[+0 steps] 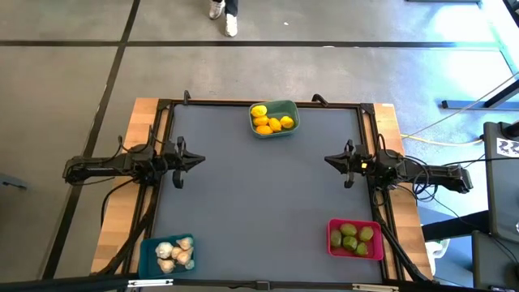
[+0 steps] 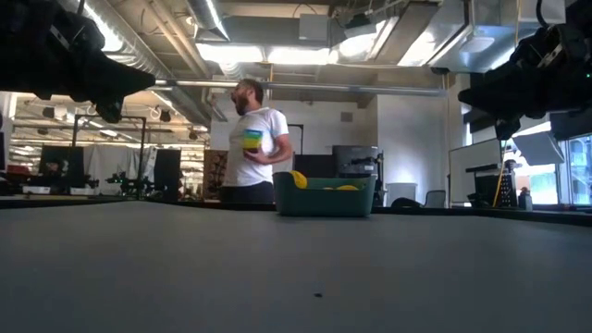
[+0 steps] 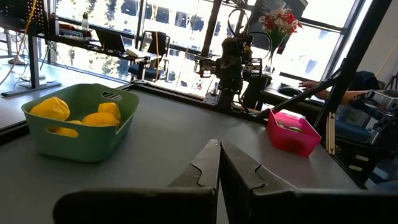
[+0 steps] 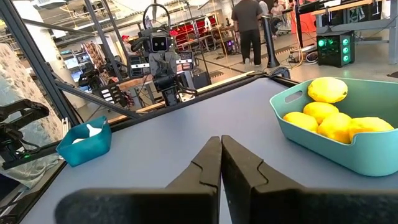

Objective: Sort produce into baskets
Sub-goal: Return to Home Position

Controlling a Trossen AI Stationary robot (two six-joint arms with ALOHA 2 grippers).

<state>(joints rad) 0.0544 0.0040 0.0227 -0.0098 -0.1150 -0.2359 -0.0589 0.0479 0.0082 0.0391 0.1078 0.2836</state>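
Left hand [image 3: 219,145], right hand [image 4: 221,141] pinched; lemons [image 2: 299,178] half-hidden (low cam, teal bin [image 2: 324,202]).

Obs., left arm [image 1: 113,168]: black throughout, slim jointed links widening to a boxy wrist with short cross-pieces. Thin black cables [image 1: 120,191] loop off it.

Obs., right arm [image 1: 422,174]: same black build, with a small orange spot [image 1: 365,165] near the wrist and more black wiring bunched beside it.

The left end effector [image 3: 219,155] and right end effector [image 4: 221,152] match: matte black fingers, faceted, stepped along the outer edges, tapering to narrow tips, mounted on a broad rounded black bar.

From the right wrist view, the left arm carries a pale grey box [image 4: 160,43] with dark round openings.
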